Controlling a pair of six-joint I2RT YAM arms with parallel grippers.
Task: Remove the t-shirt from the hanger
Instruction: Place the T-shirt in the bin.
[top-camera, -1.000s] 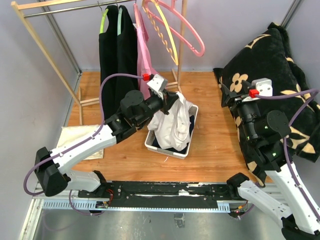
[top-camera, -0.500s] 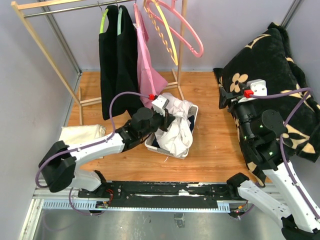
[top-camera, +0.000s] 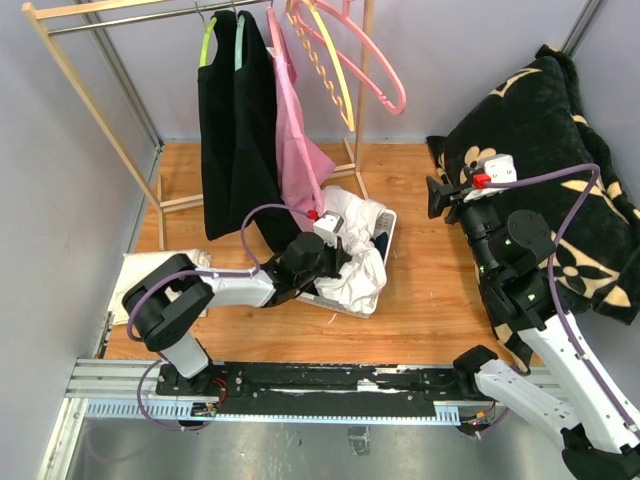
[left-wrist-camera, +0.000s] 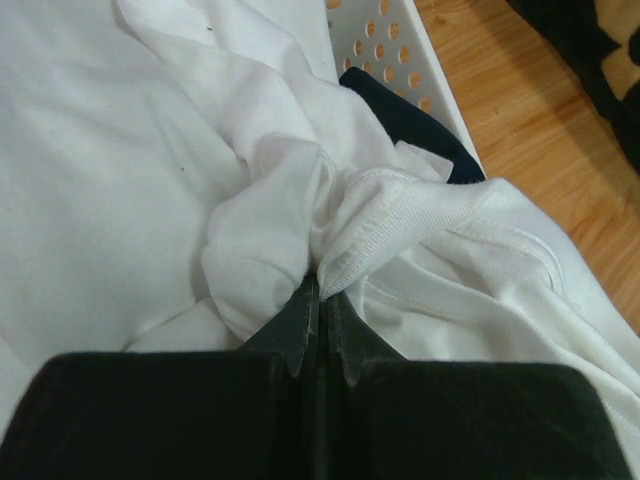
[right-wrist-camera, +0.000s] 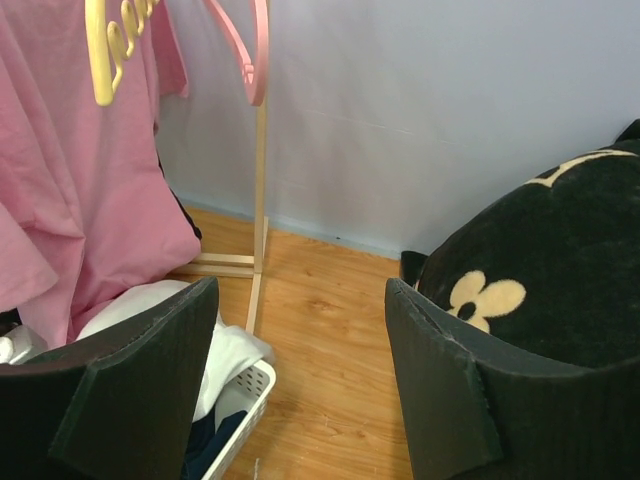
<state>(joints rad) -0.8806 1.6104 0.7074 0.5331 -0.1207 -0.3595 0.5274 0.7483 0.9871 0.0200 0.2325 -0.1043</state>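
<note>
A white t-shirt (top-camera: 360, 250) lies bunched in the white basket (top-camera: 389, 236), off any hanger. My left gripper (top-camera: 338, 262) is low over the basket and shut on a ribbed fold of the shirt (left-wrist-camera: 150, 150); the jaws meet with cloth pinched between them at the gripper's tip (left-wrist-camera: 322, 292). An empty pink hanger (top-camera: 372, 75) and an empty yellow hanger (top-camera: 335, 55) hang on the rack. My right gripper (top-camera: 440, 195) is open and empty, held in the air right of the basket; in its wrist view (right-wrist-camera: 300, 330) it faces bare floor.
A pink shirt (top-camera: 297, 135) and black garments (top-camera: 235, 130) hang on the wooden rack (top-camera: 100, 110). A dark navy garment (left-wrist-camera: 410, 115) lies under the white shirt. A black flowered blanket (top-camera: 540, 130) fills the right side. A folded cream cloth (top-camera: 160, 270) lies at the left.
My left arm has come down and drawn back, lowering the white t-shirt into the basket. My right gripper has shifted a little left and down.
</note>
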